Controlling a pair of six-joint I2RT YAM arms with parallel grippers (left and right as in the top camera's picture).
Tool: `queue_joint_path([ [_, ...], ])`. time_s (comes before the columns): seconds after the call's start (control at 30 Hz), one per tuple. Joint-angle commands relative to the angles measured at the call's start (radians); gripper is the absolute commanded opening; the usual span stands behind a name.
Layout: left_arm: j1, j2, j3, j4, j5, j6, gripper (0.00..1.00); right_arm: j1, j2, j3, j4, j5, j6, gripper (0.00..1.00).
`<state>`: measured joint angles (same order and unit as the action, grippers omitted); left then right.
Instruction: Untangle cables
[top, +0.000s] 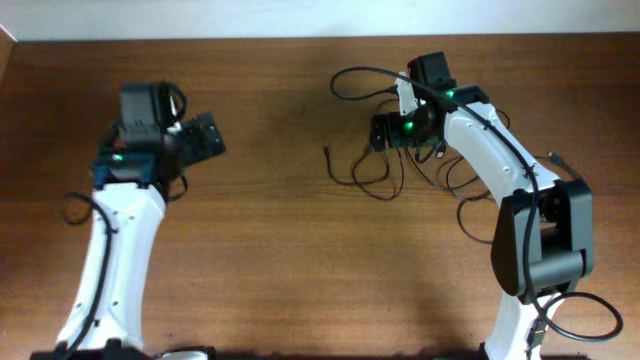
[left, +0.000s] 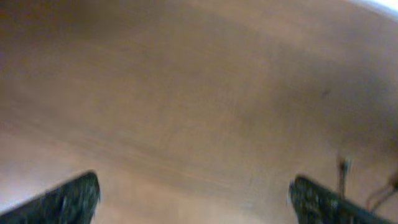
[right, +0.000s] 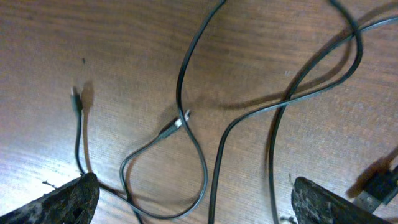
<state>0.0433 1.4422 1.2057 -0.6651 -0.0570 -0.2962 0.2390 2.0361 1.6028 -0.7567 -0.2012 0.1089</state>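
tangled cables (right: 178, 81), between spread right fingers (right: 68, 199)

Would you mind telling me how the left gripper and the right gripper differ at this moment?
The right gripper hangs right over the cables; the left gripper hangs over table wood, apart from them. Several strands lie below the right gripper's jaws; by the left gripper's, only a plug and part of another cable show. Both are open and hold nothing.

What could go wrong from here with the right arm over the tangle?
1. The open right gripper hovers over several cables lying close together; closing could pinch two at once.
2. Strands cross at upper right, so a pull may tighten them.
3. The left gripper, open, is far off: nothing anchors the pile.
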Motion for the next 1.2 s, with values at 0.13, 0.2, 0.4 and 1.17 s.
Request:
queue_joint_path([
  [0.13,-0.002,-0.047,-0.442,0.563,0.099,-0.002,0.99,-0.005,-0.018,0.012,-0.003,-0.005,0.003,0.98],
  [0.2,-0.002,-0.078,-0.563,0.706,0.103,-0.002,0.99,-0.005,-0.018,0.012,-0.003,-0.005,0.003,0.98],
  [0.4,-0.001,-0.221,-0.909,0.949,0.103,-0.003,0.99,-0.005,-0.018,0.012,-0.003,-0.005,0.003,0.98],
  [1.17,-0.034,-1.188,-1.197,0.580,0.076,0.201,0.99,-0.005,-0.018,0.012,-0.003,-0.005,0.003,0.98],
])
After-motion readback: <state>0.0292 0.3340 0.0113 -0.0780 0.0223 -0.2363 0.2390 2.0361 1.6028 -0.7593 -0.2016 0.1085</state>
